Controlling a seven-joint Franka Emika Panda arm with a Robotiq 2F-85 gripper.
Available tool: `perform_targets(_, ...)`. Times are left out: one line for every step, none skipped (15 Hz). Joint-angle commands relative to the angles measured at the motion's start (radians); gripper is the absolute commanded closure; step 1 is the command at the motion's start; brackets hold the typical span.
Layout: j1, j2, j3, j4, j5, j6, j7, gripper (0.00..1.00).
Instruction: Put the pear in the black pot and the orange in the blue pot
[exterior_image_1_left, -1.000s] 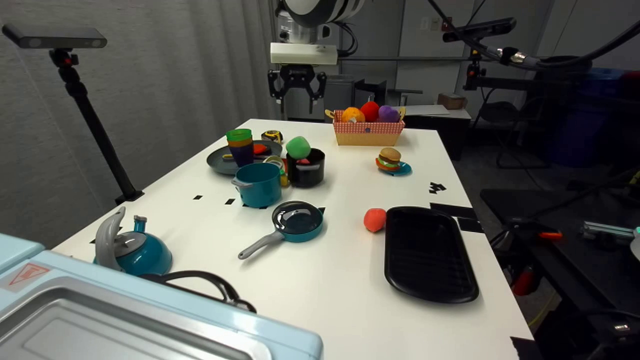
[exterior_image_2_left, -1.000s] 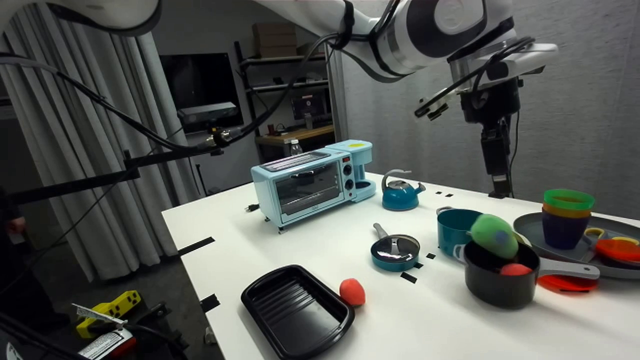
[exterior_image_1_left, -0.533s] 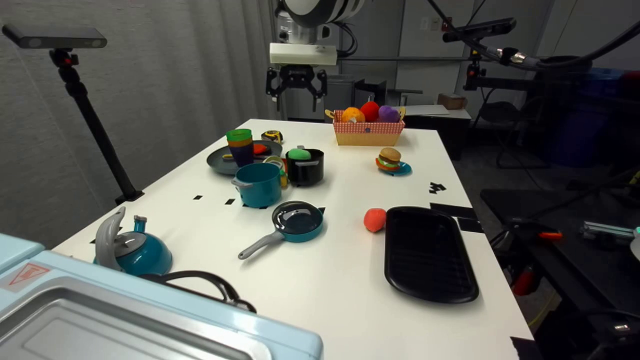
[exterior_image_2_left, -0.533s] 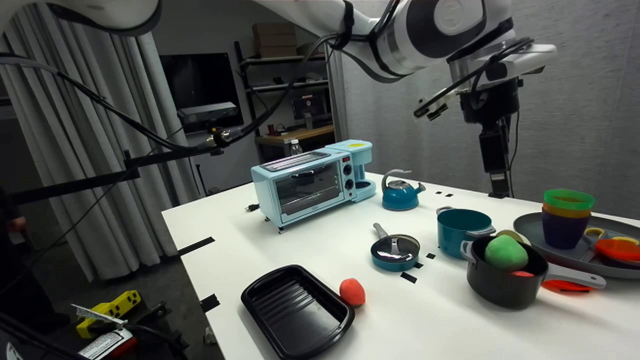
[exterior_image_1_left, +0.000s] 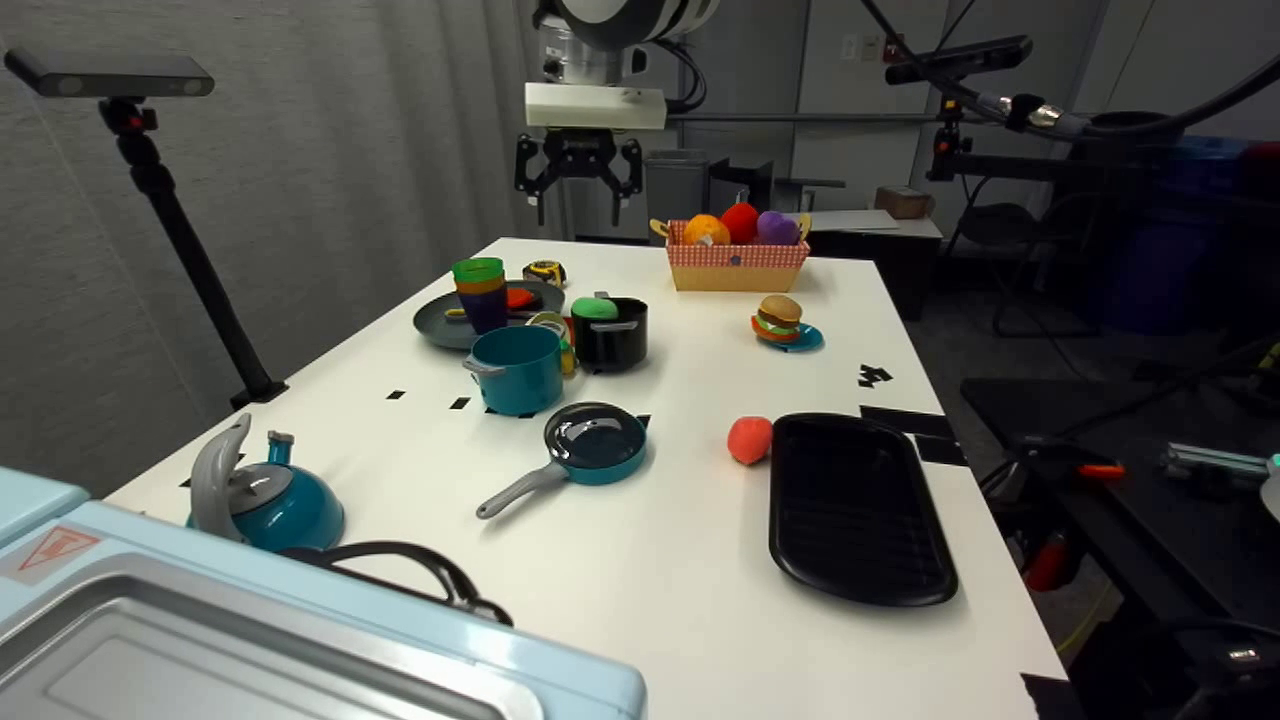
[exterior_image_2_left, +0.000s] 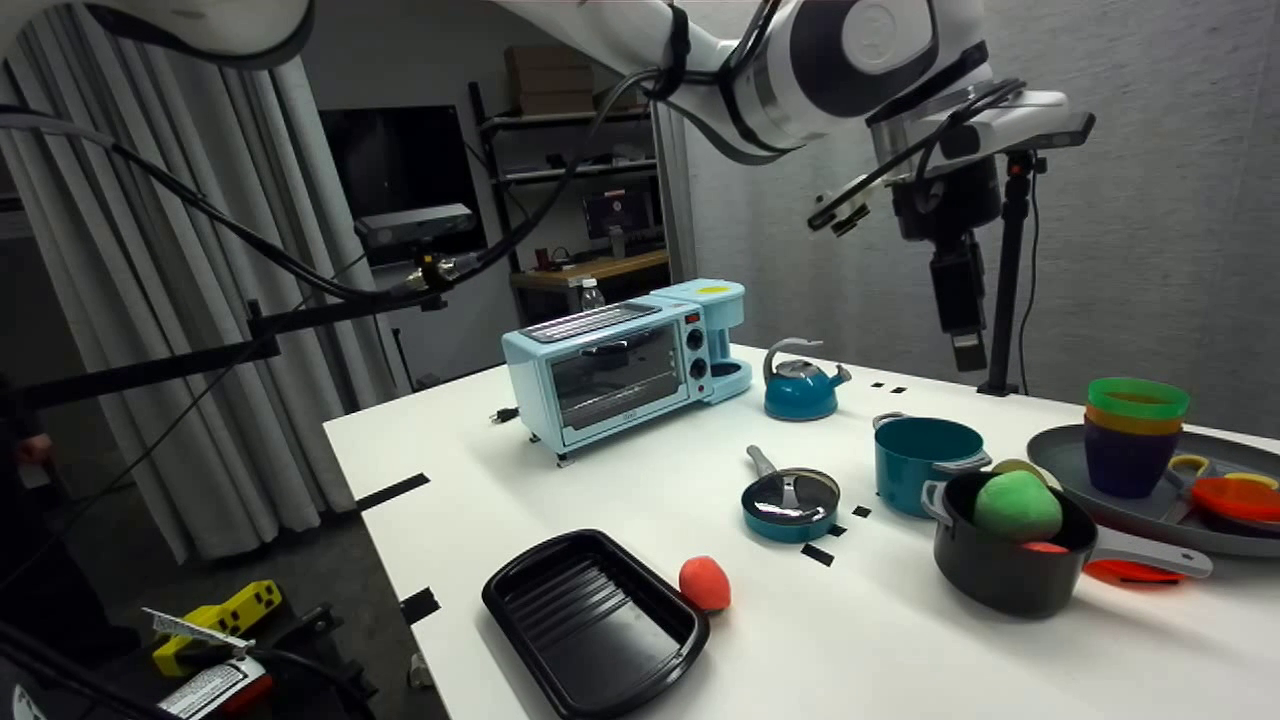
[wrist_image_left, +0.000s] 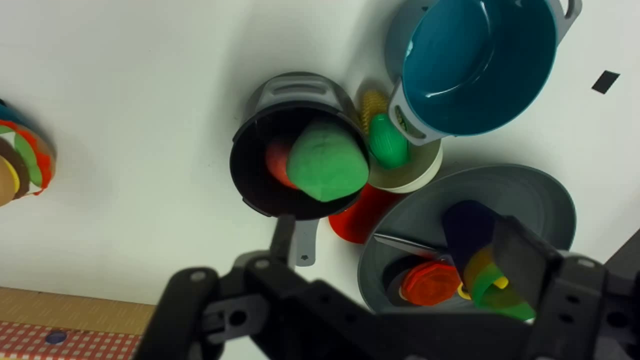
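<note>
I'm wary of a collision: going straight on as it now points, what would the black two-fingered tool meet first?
Probably the rounded green pear inside the deep, round black pot: the open tool points down roughly that way. Depth is unclear, so it might touch the pot first.

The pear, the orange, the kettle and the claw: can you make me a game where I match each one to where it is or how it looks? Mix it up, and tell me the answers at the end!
Things:
1. The pear
2. The orange
3. The kettle
4. The claw

Where or how:
A. Beside the light-blue toaster oven
B. Open, up in the air
C. In the basket with checked trim
D. Inside the black pot

Right pairs: 1-D, 2-C, 3-A, 4-B.
</note>
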Motion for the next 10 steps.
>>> perform_targets(0.041, -0.087, 0.002, -0.114, -0.050, 0.054, -0.039, 0.00)
perform_targets(0.062, -0.113, -0.006, -0.150, -0.077, 0.065, -0.041, 0.00)
perform_targets(0.077, -0.135, -0.010, -0.181, -0.103, 0.072, -0.047, 0.00)
perform_targets(0.090, -0.159, -0.011, -0.215, -0.127, 0.084, -0.049, 0.00)
perform_targets(0.103, -0.186, -0.010, -0.254, -0.151, 0.091, -0.054, 0.00)
perform_targets(0.113, -0.210, -0.009, -0.289, -0.173, 0.099, -0.057, 0.00)
perform_targets(0.119, -0.238, -0.001, -0.325, -0.186, 0.095, -0.076, 0.00)
perform_targets(0.127, -0.264, 0.004, -0.362, -0.203, 0.096, -0.093, 0.00)
perform_targets(0.136, -0.289, 0.005, -0.393, -0.222, 0.091, -0.108, 0.00)
perform_targets(0.144, -0.315, 0.008, -0.426, -0.238, 0.089, -0.124, 0.00)
